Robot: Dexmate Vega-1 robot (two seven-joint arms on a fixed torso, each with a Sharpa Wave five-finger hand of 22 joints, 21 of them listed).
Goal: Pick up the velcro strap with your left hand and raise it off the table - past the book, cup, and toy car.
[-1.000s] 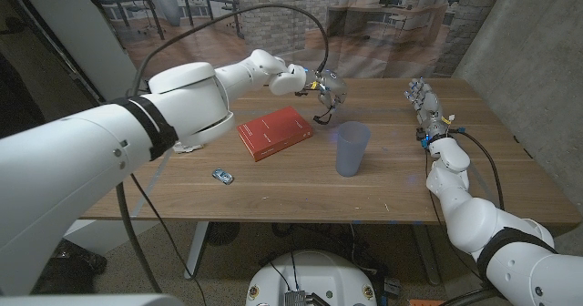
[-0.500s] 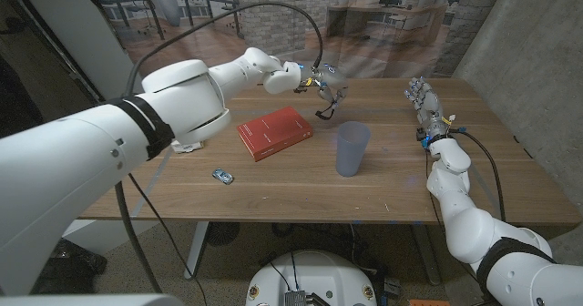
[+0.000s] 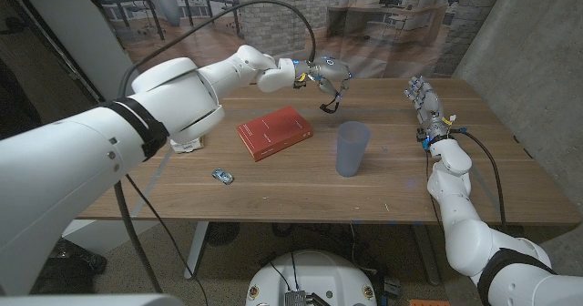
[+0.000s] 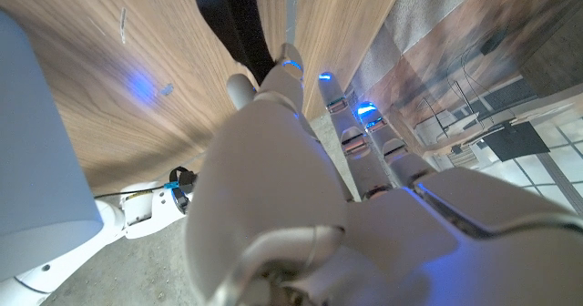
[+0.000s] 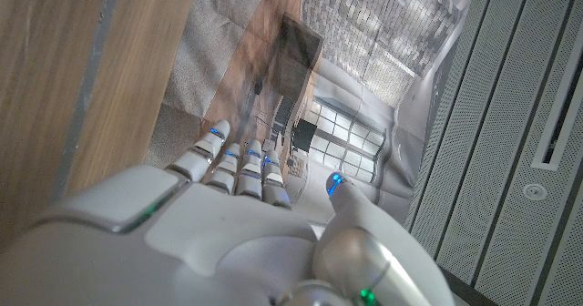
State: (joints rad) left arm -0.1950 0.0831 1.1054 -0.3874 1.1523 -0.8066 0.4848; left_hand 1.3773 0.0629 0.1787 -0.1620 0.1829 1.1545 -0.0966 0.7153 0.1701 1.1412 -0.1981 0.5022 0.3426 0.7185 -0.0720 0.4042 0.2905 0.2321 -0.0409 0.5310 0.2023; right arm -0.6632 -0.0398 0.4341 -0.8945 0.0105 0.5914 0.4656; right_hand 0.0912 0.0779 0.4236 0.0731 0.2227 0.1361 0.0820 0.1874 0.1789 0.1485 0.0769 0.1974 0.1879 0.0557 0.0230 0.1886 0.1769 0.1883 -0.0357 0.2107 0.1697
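Brick walls and office desks sit behind my wooden worktop [image 3: 273,183]. From the head view, my left hand [image 3: 328,73] pinches the velcro strap [image 3: 329,102] and holds it in the air, beyond the red book [image 3: 274,131], blue cup [image 3: 352,148] and toy car [image 3: 221,174], so it touches nothing. My left wrist view shows the black strap [image 4: 239,24] caught in my fingers [image 4: 290,67]. My right wrist view shows my right hand [image 5: 237,224] with fingers straight, holding nothing, out of the way.
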